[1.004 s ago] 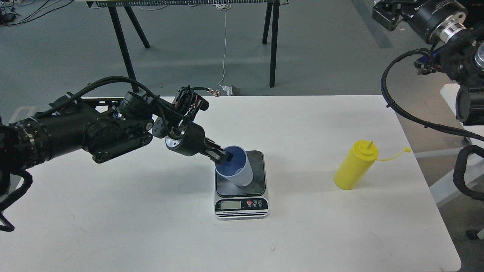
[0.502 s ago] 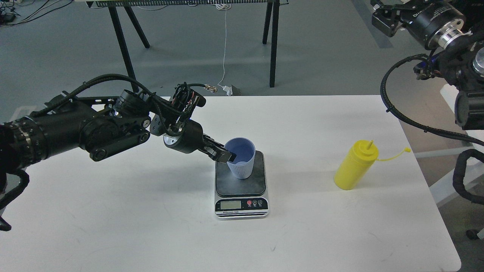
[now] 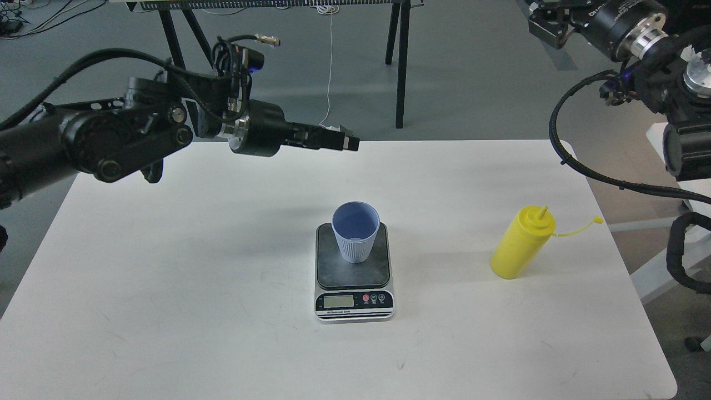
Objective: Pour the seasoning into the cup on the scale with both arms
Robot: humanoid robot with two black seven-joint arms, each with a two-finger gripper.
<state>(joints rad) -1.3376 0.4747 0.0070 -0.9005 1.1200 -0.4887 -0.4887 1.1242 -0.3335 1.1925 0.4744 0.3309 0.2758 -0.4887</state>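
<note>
The light-blue ribbed cup [image 3: 356, 231] stands upright and free on the dark plate of the scale [image 3: 354, 278] at the table's middle. My left gripper [image 3: 345, 143] is raised well above the table, behind and left of the cup, and holds nothing. It is seen side-on, so its fingers cannot be told apart. The yellow seasoning bottle [image 3: 521, 243] stands on the right of the table, nozzle uncovered, its cap hanging to the right on its tether. My right gripper [image 3: 547, 26] is high at the top right, far from the bottle, dark and partly cut off.
The white table [image 3: 222, 311] carries only the scale, cup and bottle. Black trestle legs [image 3: 401, 66] and a hanging white cord stand on the grey floor behind it. Black cables [image 3: 589, 166] of the right arm loop over the table's right edge.
My left gripper let go of the cup's rim and rose up and back, away from it. The cup went from tilted to upright on the scale. The right arm shifted slightly left.
</note>
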